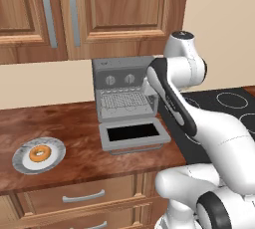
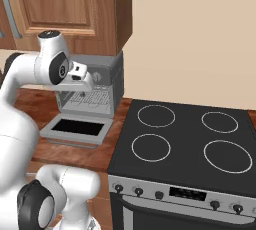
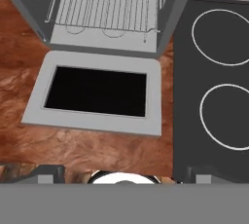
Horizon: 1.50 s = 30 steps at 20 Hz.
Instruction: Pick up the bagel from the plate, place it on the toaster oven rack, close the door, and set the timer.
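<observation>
With its jaws standing apart and empty, the arm is hanging over the lowered door [image 3: 95,93] while the bagel [image 1: 39,154] is sitting on the plate [image 1: 56,147] well to the left along the counter [image 1: 74,128], so a low sideways reach is risking clipping that open flap.

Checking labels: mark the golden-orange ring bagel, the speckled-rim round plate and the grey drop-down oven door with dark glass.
golden-orange ring bagel [image 1: 39,154], left base view, on its ring.
speckled-rim round plate [image 1: 56,147], left base view, on its grey rim.
grey drop-down oven door [image 3: 95,90], hand view, on its dark glass window.
</observation>
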Motion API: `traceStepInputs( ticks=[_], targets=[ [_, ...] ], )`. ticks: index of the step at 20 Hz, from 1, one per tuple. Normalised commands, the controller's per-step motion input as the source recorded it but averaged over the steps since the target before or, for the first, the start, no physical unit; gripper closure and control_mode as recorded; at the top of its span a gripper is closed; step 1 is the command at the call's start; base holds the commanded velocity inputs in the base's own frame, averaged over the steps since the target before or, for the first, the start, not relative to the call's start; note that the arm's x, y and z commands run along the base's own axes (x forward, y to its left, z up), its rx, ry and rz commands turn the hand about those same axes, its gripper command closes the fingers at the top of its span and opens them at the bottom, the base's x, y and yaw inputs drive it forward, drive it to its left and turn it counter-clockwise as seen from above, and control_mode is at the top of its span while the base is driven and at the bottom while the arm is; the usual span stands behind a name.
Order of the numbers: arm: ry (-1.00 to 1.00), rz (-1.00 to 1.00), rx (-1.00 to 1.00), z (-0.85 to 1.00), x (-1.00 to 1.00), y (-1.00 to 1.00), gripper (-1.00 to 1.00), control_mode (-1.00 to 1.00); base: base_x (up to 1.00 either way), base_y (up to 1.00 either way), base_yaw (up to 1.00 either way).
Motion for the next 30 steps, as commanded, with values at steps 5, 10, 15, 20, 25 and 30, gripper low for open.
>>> traceStepInputs(
  ticks=[5, 10, 15, 20, 25, 30],
  targets=[
    [0.0, 0.0, -0.01, -0.11, -0.04, 0.48, -1.0, -1.0, 0.0, 0.0, 0.0],
    [0.0, 0.0, 0.0, -0.26, 0.0, 0.48, -1.0, -1.0, 0.0, 0.0, 0.0],
    [0.0, 0.0, -0.03, -0.34, 0.03, 0.38, -1.0, -1.0, 0.0, 0.0, 0.0],
    [0.0, 0.0, -0.08, -0.35, 0.13, 0.16, -1.0, -1.0, 0.0, 0.0, 0.0],
    [-0.02, 0.0, -0.12, -0.32, 0.26, 0.05, -1.0, -1.0, 0.0, 0.0, 0.0],
    [-0.02, 0.0, -0.14, -0.15, 0.37, 0.0, -1.0, -1.0, 0.0, 0.0, 0.0]
  ],
)
